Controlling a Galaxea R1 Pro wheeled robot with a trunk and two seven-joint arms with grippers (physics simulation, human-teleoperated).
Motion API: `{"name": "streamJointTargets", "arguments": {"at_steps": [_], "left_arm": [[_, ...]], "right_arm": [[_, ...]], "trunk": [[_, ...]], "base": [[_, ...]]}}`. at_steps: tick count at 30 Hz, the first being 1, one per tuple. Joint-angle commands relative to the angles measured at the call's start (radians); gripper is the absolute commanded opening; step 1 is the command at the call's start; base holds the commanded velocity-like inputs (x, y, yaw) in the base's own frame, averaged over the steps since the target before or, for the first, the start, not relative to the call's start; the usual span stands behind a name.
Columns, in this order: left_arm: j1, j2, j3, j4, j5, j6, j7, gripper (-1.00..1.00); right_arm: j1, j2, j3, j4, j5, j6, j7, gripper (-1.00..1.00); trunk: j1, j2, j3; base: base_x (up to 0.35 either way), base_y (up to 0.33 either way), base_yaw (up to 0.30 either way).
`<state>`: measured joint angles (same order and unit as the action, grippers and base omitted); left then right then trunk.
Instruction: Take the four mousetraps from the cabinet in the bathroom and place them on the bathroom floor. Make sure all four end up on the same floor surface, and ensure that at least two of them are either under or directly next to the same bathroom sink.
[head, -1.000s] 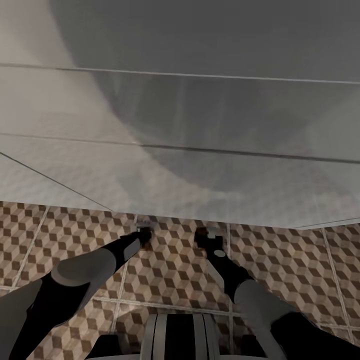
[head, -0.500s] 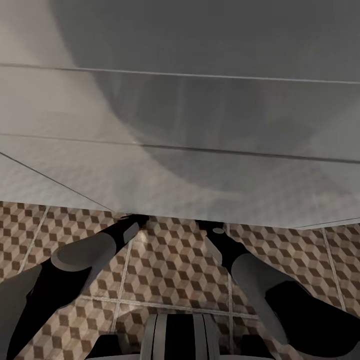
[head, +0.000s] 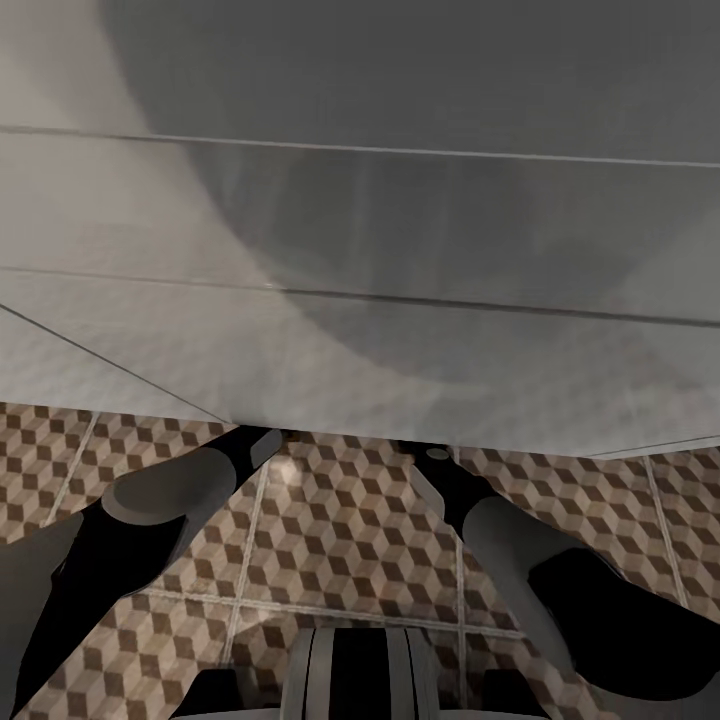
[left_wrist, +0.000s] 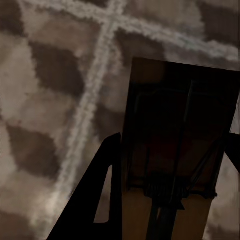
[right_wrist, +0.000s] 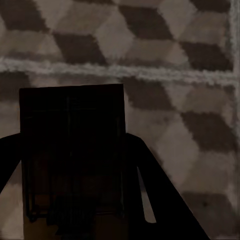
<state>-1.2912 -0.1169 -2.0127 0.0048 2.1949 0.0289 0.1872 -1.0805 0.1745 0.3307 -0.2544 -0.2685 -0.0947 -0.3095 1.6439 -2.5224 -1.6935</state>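
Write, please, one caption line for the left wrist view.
Left gripper holding a mousetrap close above the cube-patterned bathroom floor.

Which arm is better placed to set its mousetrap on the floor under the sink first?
Neither clearly. The left gripper holds a mousetrap just above the bathroom floor, the right gripper likewise holds one, and both arms reach under the bathroom sink.

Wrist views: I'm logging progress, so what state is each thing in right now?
Flat tan wooden mousetrap with dark wire bar: held in the left claw, above the cube-patterned tile floor.
Second flat wooden mousetrap, in shadow: held in the right claw, above the floor.
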Motion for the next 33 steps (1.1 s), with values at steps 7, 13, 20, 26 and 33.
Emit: {"name": "streamJointTargets", "arguments": {"at_steps": [7, 13, 20, 26, 33], "left_arm": [[-0.011, 0.007, -0.021, 0.004, -0.003, 0.005, 0.008, -1.0], [-0.012, -0.002, -0.022, -0.005, -0.004, 0.007, 0.006, -1.0], [-0.03, -0.007, -0.022, -0.012, -0.004, 0.013, 0.002, -1.0], [-0.049, -0.009, -0.022, -0.012, -0.005, 0.018, -0.04, -1.0], [-0.054, -0.009, -0.022, -0.012, -0.005, 0.018, -0.05, -1.0]], "right_arm": [[-0.043, 0.0, 0.008, 0.085, -0.015, -0.004, -0.009, -1.0], [-0.127, 0.0, 0.006, 0.175, -0.018, 0.116, -0.018, -1.0], [-0.169, 0.0, 0.004, 0.182, -0.018, 0.237, -0.03, -1.0], [-0.178, 0.0, 0.002, 0.182, -0.019, 0.248, -0.048, -1.0], [-0.178, 0.0, 0.002, 0.18, -0.015, 0.236, -0.049, -1.0]], "trunk": [[0.0, 0.0, 0.0], [0.0, 0.0, 0.0], [0.0, 0.0, 0.0], [0.0, 0.0, 0.0], [0.0, 0.0, 0.0]], "base": [[0.0, 0.0, 0.0], [0.0, 0.0, 0.0], [0.0, 0.0, 0.0], [0.0, 0.0, 0.0], [0.0, 0.0, 0.0]]}}
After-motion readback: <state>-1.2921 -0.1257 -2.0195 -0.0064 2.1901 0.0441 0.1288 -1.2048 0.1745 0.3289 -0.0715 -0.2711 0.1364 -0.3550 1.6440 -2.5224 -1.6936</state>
